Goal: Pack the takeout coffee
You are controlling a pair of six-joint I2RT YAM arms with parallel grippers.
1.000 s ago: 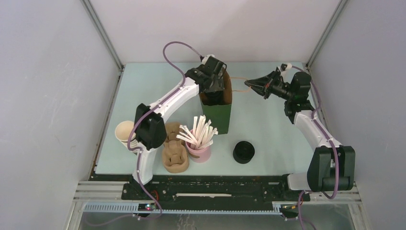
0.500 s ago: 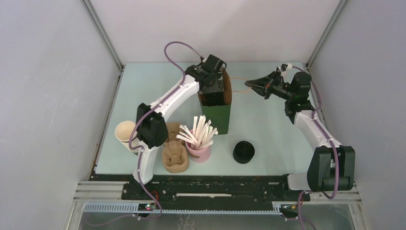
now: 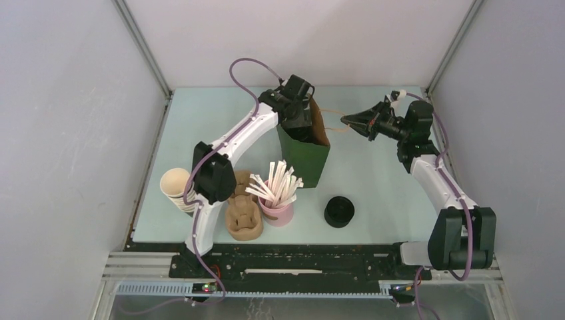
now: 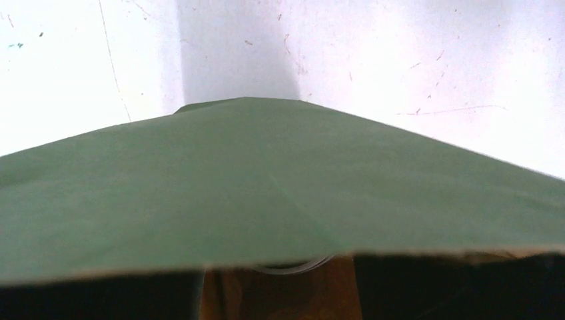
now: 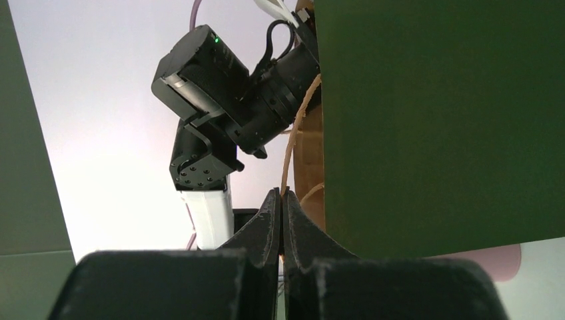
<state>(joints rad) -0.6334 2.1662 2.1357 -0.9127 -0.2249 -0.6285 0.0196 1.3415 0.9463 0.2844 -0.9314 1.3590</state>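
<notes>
The left end effector (image 3: 298, 124) reaches into the open green bag (image 3: 304, 161) on the desk (image 3: 373, 187). Whether it is released or grasping cannot be told, and the coffee is hidden. The right end effector (image 3: 346, 120) is clenched on the bag's handle (image 5: 288, 157).

I can't pick the takeout coffee out cleanly on any feed. On the top view the mouth of the green bag (image 3: 304, 163) holds only a dark mass, and I can't make out a cup in it. On the left wrist view a thin pale curved rim (image 4: 293, 267) peeks from under the bag's wall, against its brown inside. Whether that's the lid, I can't tell.
</notes>
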